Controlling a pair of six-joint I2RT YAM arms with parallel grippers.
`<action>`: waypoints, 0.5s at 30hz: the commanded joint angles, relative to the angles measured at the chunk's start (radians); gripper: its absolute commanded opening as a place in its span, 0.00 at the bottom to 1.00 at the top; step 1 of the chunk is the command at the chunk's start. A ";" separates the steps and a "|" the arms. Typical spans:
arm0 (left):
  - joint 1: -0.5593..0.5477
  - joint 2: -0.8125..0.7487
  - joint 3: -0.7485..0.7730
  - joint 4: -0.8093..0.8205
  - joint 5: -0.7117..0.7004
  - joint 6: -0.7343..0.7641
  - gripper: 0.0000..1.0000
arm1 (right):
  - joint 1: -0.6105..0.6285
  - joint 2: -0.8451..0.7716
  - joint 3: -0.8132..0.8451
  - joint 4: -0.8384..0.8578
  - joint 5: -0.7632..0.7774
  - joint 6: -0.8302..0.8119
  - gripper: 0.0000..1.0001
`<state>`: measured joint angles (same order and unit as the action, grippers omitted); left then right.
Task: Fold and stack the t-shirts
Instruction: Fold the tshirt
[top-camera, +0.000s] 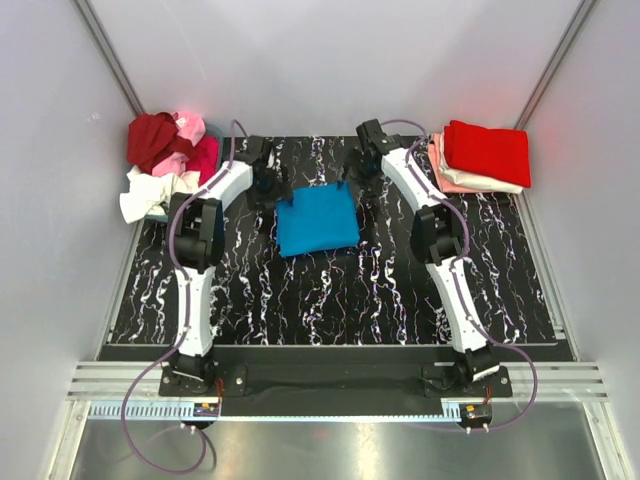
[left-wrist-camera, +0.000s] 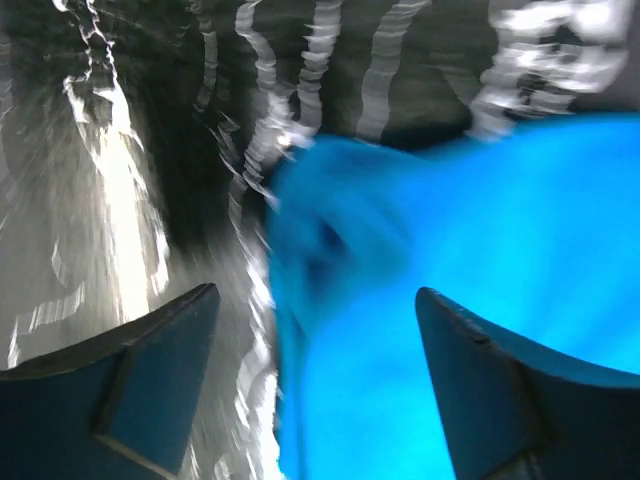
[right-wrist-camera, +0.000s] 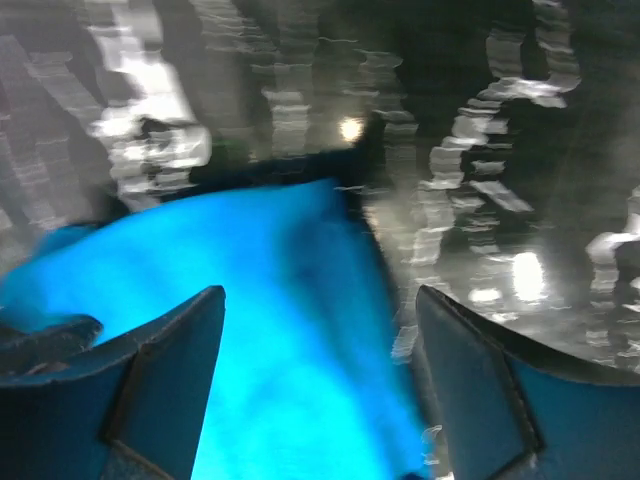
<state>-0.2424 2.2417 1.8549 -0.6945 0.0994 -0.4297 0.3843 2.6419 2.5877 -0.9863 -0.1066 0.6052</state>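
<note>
Blue cloth, the bright blue t-shirt, lies folded to a compact packet in the middle of the bench, between your two arms. The left fingers sit at its far left corner and the right fingers at its far right corner. In both wrist views the fingers stand spread wide with the cloth lying flat below them, so both are released and grasp nothing.

As I judge it, you are at the end of the fold: the packet is made and let go, and what is left for this shirt is the move to the folded stack at the far right, where a red shirt lies on top of paler ones. For that you need a hold that keeps the layers together, so take an edge through all the layers and lift it level. The unfolded heap at the far left waits after that.

The packet is nearly square, a little longer from left to right, so its long axis runs across the bench. It is turned slightly, its right side farther from you. You cannot tell which way the collar points.
</note>
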 joint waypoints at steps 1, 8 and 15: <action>0.009 -0.034 -0.058 0.027 0.100 0.036 0.91 | -0.015 -0.101 -0.100 0.015 -0.001 -0.012 0.85; 0.009 -0.279 -0.273 0.148 0.045 -0.001 0.96 | -0.025 -0.408 -0.681 0.395 -0.059 -0.024 0.88; 0.009 -0.327 -0.398 0.207 0.072 -0.029 0.93 | -0.028 -0.425 -0.877 0.575 -0.281 0.037 0.79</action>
<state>-0.2348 1.9411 1.4879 -0.5537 0.1478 -0.4427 0.3515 2.2398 1.7500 -0.5400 -0.2604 0.6125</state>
